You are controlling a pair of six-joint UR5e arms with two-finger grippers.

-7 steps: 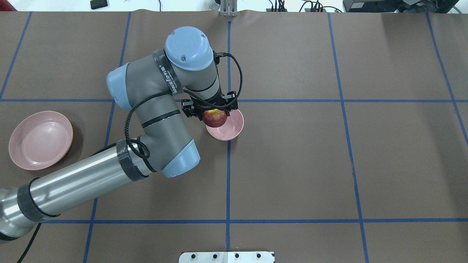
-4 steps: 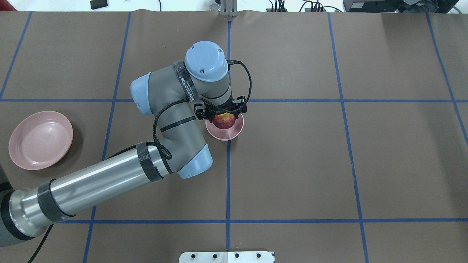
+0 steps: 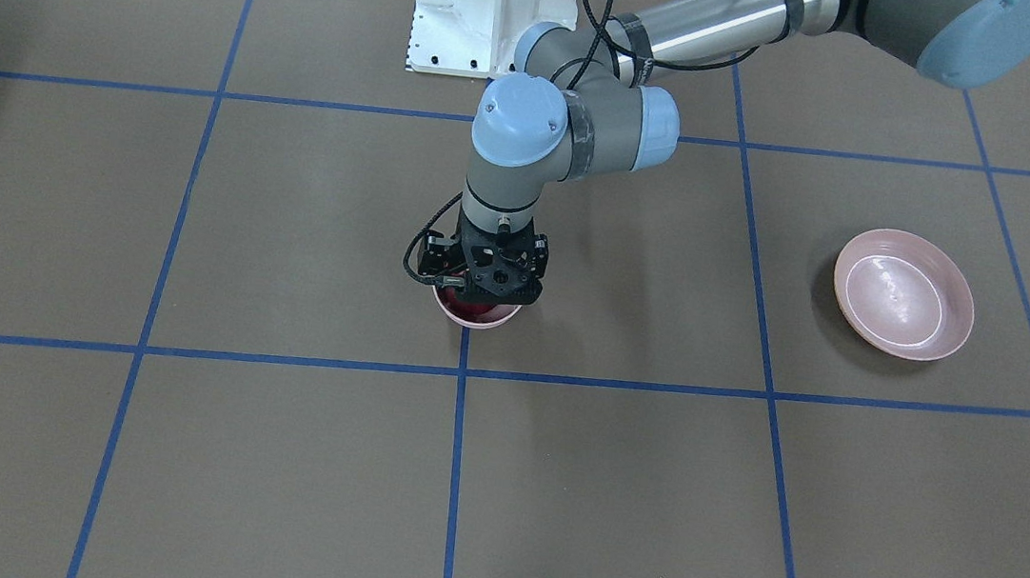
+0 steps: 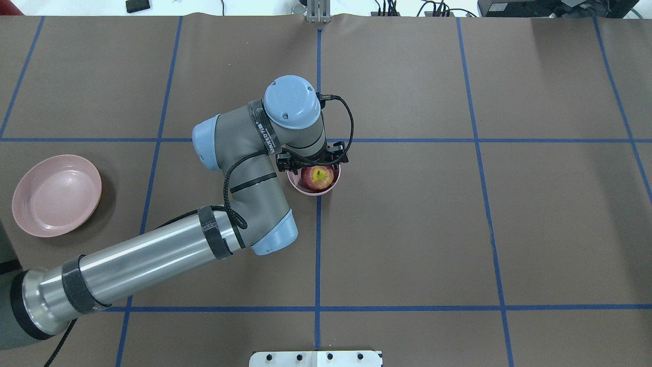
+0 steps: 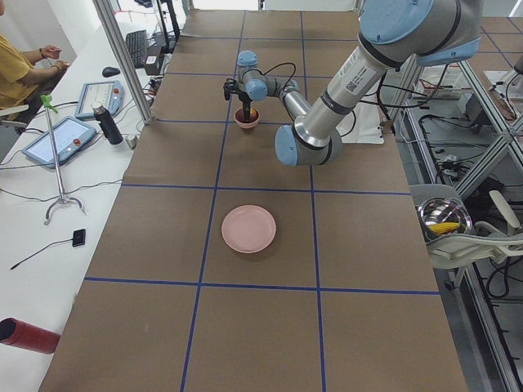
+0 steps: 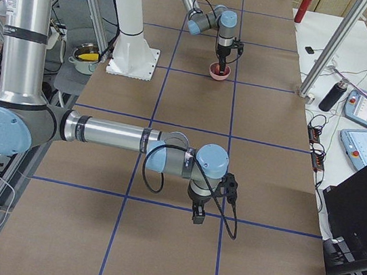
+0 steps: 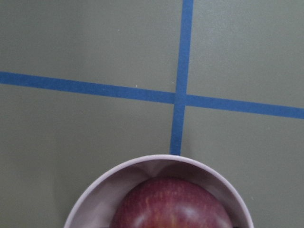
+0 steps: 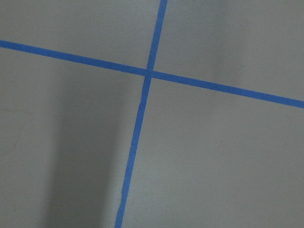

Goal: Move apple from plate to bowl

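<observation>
The dark red apple (image 4: 317, 177) sits in the small pink bowl (image 4: 305, 190) at the table's middle, with its yellow-green stem patch up. My left gripper (image 4: 315, 168) points straight down, right over the apple. I cannot tell whether it still grips. The left wrist view shows the apple (image 7: 171, 204) low inside the bowl (image 7: 95, 190). The wide pink plate (image 4: 56, 196) lies empty at the far left. My right gripper (image 6: 198, 211) shows only in the exterior right view, low over bare table, and I cannot tell its state.
The white robot base (image 3: 492, 9) stands behind the bowl. Blue tape lines cross the brown table cover. A side bench holds tablets and a bottle (image 5: 106, 124), with a seated person (image 5: 16, 69) beside it.
My left arm moved right and down. The apple went from above the bowl's left rim to down inside the bowl.
</observation>
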